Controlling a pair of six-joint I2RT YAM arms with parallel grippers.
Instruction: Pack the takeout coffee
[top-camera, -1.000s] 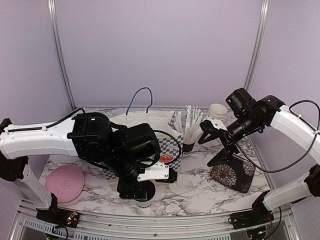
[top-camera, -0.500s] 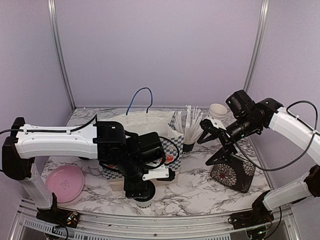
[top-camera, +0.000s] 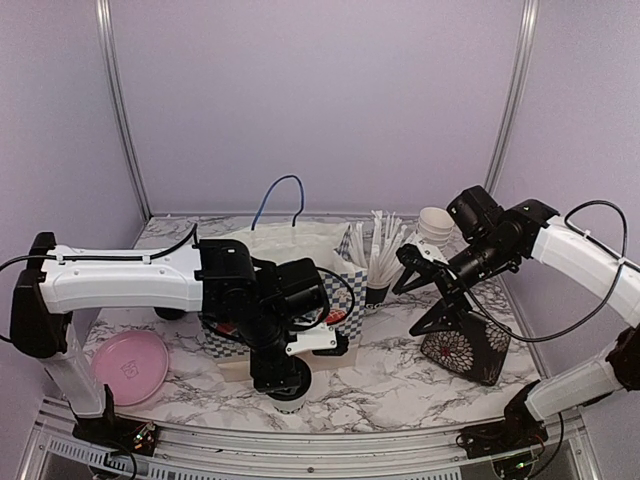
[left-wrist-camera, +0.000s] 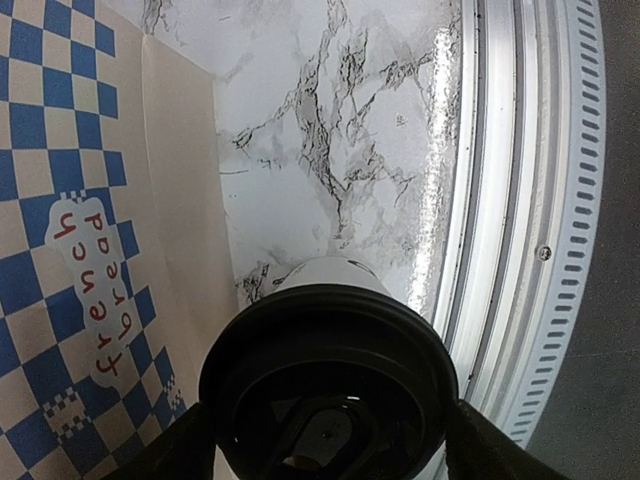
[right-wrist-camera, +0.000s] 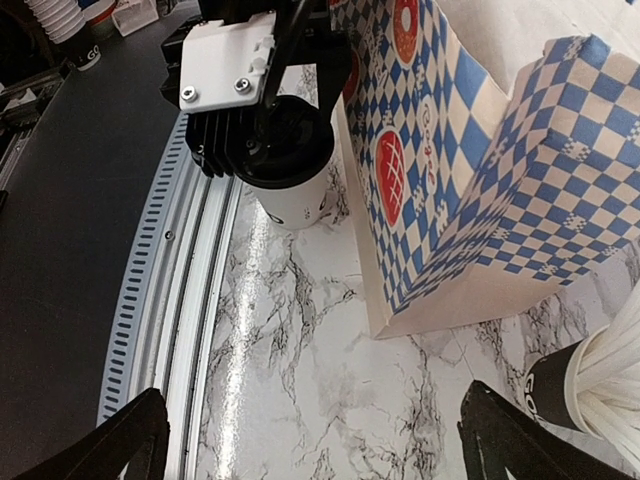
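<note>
Marble surface, pick step by our read: left claw straddles the lidded coffee cup at the near edge beside the checkered bag, clamp can't tell; right claw wide, empty; next we need firm grip, upright lift into bag.

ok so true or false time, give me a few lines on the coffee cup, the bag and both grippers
1. The lidded coffee cup stands on the table beside the checkered bag. True.
2. The coffee cup is already inside the bag. False: it stands outside it.
3. The right gripper holds a straw. False: it is open and empty, above the table.
4. The fingers of the left gripper flank the cup's lid. True.
5. A pink plate lies on the table's left side. True.
</note>
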